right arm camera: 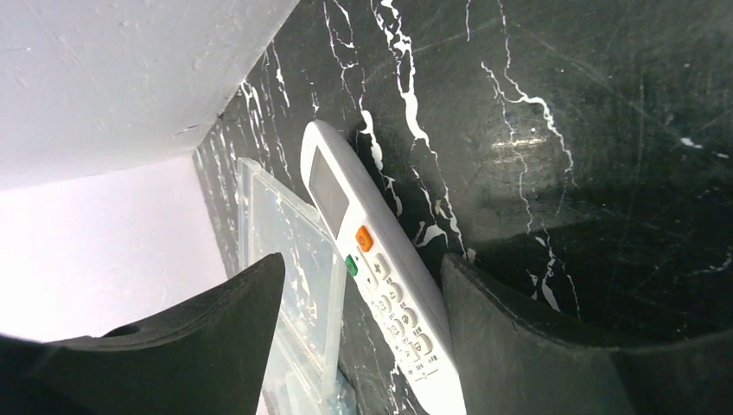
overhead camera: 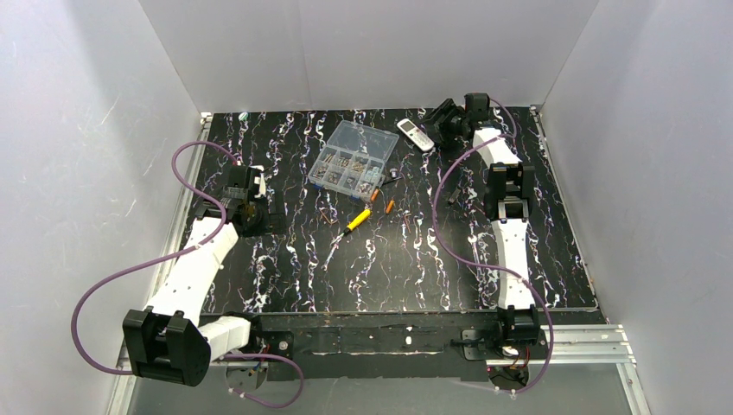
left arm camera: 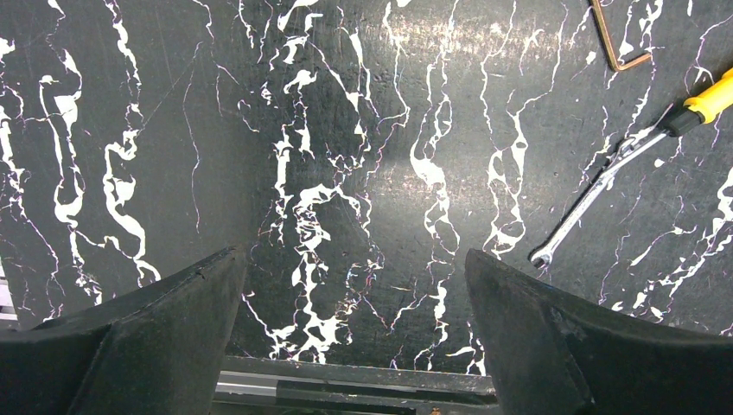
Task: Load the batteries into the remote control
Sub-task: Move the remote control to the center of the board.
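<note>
Straddling remote control, right pincer open, not gripping, arm outstretched; left pincer wide open, empty, arm folded.

Soft overhead light — white walls bright, the glossy bench showing pale glare. Wrist views are sharp mid-frame; the near jaws look dark and blurred.

Overhead, close wrist views, seemingly one table

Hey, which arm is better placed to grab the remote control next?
Right, probably. The right fingers, open, sit either side of the remote control at the far edge. The left fingers, also open, hang over the table well away from it.
</note>
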You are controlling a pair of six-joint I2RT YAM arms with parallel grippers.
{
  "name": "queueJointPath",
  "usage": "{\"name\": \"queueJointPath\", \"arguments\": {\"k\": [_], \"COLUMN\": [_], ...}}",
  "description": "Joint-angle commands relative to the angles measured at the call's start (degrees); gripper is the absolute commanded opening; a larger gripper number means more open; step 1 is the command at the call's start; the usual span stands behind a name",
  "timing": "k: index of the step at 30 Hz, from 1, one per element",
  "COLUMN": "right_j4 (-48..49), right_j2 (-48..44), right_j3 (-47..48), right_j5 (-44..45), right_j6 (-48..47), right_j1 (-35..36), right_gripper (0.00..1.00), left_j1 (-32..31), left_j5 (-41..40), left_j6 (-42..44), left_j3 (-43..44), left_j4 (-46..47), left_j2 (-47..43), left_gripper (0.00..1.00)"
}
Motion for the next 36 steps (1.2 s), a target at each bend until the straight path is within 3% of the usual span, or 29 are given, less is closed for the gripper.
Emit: {"name": "queueJointPath", "arguments": {"k": [1,10,23,36], "right_j4": [0.82,-5.51,-23.86,-30.5], "right_j2": [-1.58,-5.72,-5.15,-5.39], "right_j3": [-3.33,-6.63,0.65,1.82], "right_j5": [-1.96,0.03,12.15,20.7], "right_j6": [1.13,-8.5,-20.79,-24.63], "right_j1": [0.34,3.55,7.9,11.52], "right_gripper": [0.75,0.72,0.71,0.49], "left_j1": [0.36,0.33,0.33,0.34], "left_j5": [0.14,0.19,0.49,0.71], "left_j6": [0.62,0.63,0.45,0.37], "left_j3": [1.32,1.3,1.26,1.2], "left_j4": [-4.8,-4.85,-4.86,-4.84], "left_j2": [0.22,0.03,-0.18,-0.22], "left_gripper": [0.99,0.99,1.0,0.99]}}
